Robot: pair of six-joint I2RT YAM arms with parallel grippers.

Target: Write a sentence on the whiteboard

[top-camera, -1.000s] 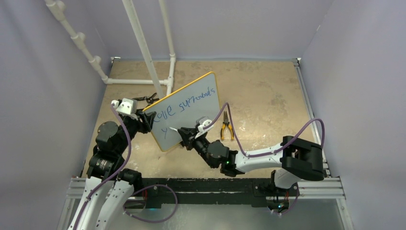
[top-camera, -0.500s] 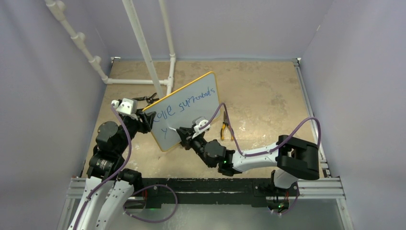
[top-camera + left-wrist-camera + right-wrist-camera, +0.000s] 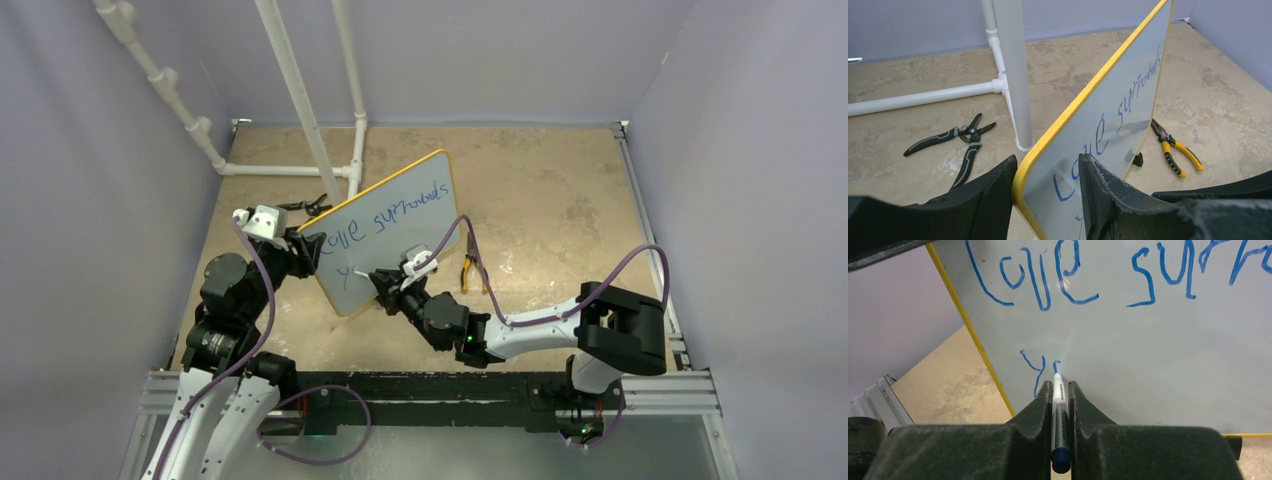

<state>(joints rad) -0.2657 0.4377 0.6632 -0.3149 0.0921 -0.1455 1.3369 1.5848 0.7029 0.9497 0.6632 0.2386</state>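
Note:
The whiteboard (image 3: 400, 250), pale with a yellow frame, stands tilted on the table. My left gripper (image 3: 305, 250) is shut on its near left edge, one finger on each face, as the left wrist view (image 3: 1048, 162) shows. The sentence (image 3: 395, 215) reads "love surrounds" in blue, with a "y" below; it also shows in the right wrist view (image 3: 1048, 277). My right gripper (image 3: 1060, 385) is shut on a blue marker (image 3: 1059, 410). The marker's tip touches the board just right of the "y", at a short new stroke.
Yellow-handled pliers (image 3: 472, 270) lie on the table right of the board. Black pliers (image 3: 310, 207) lie behind its left end. A white pipe frame (image 3: 300, 100) stands at the back left. Purple walls close in on three sides.
My right arm has shifted a little to the left, the marker tip staying on the board by the "y". The left arm and the board have not moved.

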